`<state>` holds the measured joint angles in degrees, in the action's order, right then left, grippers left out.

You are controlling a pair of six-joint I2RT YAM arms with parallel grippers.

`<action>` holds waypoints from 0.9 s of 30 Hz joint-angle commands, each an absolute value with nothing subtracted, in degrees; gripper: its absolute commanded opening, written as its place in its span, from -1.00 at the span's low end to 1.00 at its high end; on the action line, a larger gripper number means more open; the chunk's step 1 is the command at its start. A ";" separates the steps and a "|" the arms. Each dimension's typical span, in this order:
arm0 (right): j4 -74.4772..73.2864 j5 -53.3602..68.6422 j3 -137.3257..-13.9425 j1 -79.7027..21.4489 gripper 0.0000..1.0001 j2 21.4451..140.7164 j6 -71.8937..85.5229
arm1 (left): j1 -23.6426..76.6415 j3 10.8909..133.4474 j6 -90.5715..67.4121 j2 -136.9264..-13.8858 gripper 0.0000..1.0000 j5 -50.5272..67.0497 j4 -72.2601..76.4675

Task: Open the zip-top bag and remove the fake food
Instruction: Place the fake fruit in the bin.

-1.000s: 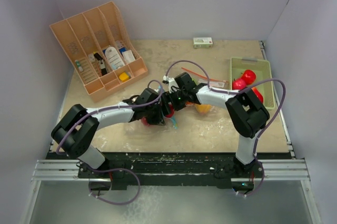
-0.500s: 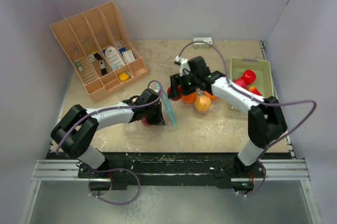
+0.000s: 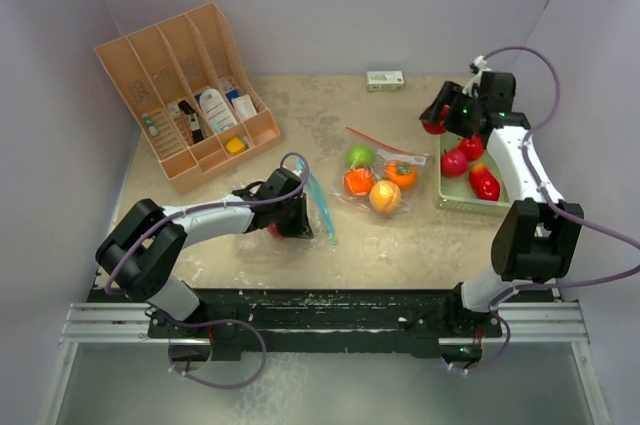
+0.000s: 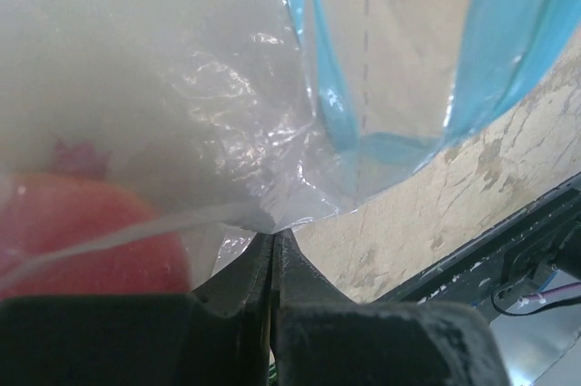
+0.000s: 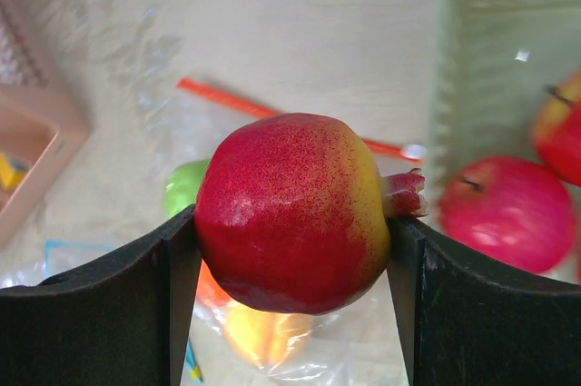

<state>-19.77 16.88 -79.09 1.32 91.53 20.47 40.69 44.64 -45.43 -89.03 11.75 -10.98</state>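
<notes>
While a red-yellow toy fruit (image 5: pixel 283 195) is gripped between the wide-set fingers of the right tool (image 5: pixel 290 254) at the pale green tray's (image 3: pixel 465 207) far left corner, the zip-top bag (image 4: pixel 227 86) is pinched by the closed left tool (image 4: pixel 274 254); four fruits (image 3: pixel 359 182) lie mid-tabletop (image 3: pixel 330 115), three red fruits (image 3: pixel 485 183) in the tray.

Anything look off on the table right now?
Nothing spilled or damaged. One red fruit sits inside the blue-zip bag pinched by the left gripper; the right gripper holds a pomegranate by the green tray.
</notes>
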 commanded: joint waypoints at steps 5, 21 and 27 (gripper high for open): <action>-16.19 11.10 -68.00 9.13 0.15 86.46 28.77 | 40.72 44.47 -44.30 -86.64 -1.00 11.24 -10.07; -20.39 -5.90 -62.63 9.84 0.77 78.34 26.68 | 40.69 41.87 -44.16 -83.89 -1.00 11.44 -10.25; -19.68 -7.65 -62.77 7.49 0.88 75.72 22.58 | 40.74 45.55 -42.22 -81.27 -1.00 8.73 -13.67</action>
